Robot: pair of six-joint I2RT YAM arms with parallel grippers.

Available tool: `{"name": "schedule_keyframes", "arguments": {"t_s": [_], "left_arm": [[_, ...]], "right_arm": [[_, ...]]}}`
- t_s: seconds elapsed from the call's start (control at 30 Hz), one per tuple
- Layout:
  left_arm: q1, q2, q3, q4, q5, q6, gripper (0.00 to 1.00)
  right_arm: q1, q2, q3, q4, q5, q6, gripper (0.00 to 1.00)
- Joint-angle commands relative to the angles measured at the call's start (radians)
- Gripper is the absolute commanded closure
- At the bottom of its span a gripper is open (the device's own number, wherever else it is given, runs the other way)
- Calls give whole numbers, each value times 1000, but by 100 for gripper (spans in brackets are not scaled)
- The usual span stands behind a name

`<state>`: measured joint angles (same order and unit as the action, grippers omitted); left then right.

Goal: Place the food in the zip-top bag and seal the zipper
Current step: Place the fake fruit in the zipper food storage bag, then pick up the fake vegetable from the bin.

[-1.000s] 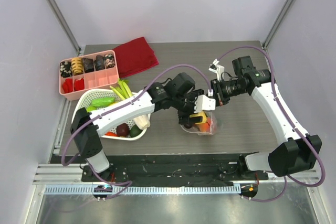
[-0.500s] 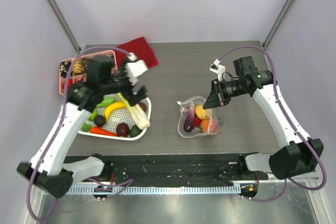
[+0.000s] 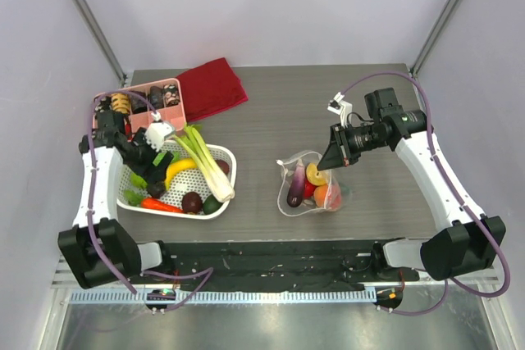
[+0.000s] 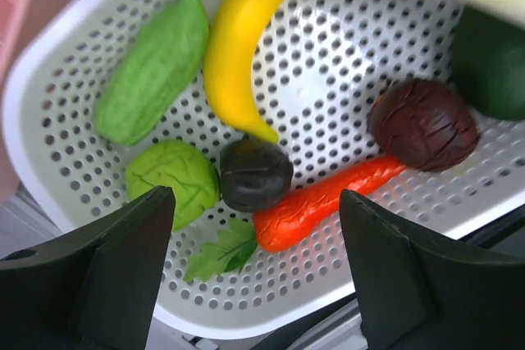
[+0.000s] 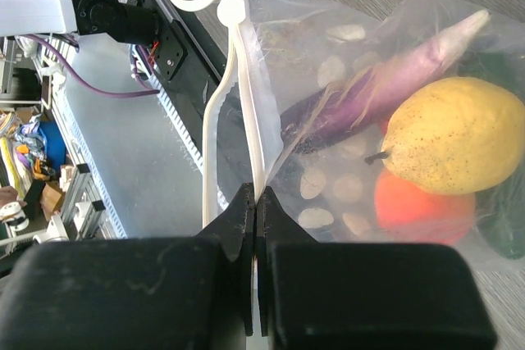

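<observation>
— Looking for the clear dotted zip-top bag (image 3: 314,194).
— Lying right of centre, toward the worktop's (image 3: 271,104) near edge, holding a purple eggplant (image 5: 385,79). Pinched at the thin clear zipper strip (image 5: 246,120) by the right tool (image 5: 255,198).
— And the left tool (image 4: 254,198)?
— Spread apart above the white perforated basket (image 4: 344,38) near the near left corner, over a dark round vegetable.

Counts: 1 zip-top bag (image 5: 324,198), 1 white basket (image 4: 328,96), 1 red cloth (image 3: 212,88), 1 pink tray (image 3: 143,123). In basket: 1 banana (image 4: 238,38), 1 leek (image 3: 205,161), 1 carrot (image 4: 328,198). In bag: 1 eggplant (image 5: 385,79).
</observation>
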<state>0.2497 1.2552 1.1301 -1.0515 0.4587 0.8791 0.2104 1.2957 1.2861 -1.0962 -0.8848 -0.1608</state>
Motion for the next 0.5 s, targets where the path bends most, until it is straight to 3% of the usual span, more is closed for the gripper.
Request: {"name": "schedule_keyframes", "arguments": {"t_s": [0.0, 0.27, 0.47], "left_arm": [[13, 36, -58, 76, -112, 147, 14], [13, 138, -92, 217, -233, 170, 23], [14, 165, -159, 317, -325, 153, 23]], "right_arm": [[4, -33, 7, 21, -17, 1, 99], [6, -35, 4, 21, -9, 4, 99], [4, -29, -1, 24, -11, 6, 99]]}}
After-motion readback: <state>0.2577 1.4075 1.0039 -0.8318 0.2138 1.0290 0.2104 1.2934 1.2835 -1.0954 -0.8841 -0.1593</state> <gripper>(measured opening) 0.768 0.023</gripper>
